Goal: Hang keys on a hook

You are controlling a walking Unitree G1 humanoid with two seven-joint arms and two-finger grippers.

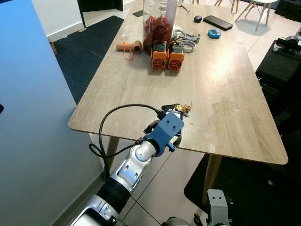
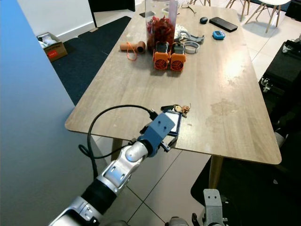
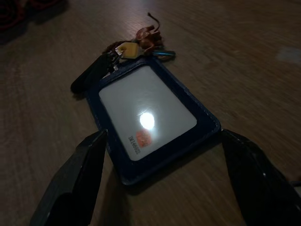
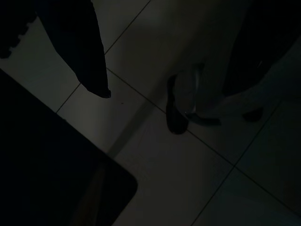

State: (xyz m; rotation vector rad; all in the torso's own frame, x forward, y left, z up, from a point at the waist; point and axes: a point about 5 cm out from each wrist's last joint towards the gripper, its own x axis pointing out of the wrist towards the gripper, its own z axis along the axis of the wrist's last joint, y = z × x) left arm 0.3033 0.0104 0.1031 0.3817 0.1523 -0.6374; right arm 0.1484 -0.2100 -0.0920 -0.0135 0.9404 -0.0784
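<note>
On the wooden surface (image 1: pixel 225 94), lower centre of the head view near its front edge, lay the keys (image 3: pixel 129 49), ringed to a blue card holder (image 3: pixel 153 120). The left gripper (image 3: pixel 160 181) hovered over it, jaws spread wide to either side of the holder's near end, its long axis running away from them toward the keys. The right gripper (image 4: pixel 94 61) hung idle over dim floor; its jaws' state was unclear. No hook was visible.

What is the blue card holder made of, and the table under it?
The card holder looks like dark blue leather or soft plastic, with a clear glossy window that reflects a bright spot of light. The table looks like pale wood or wood-look laminate: grain streaks run along its smooth, faintly shiny top.
</note>
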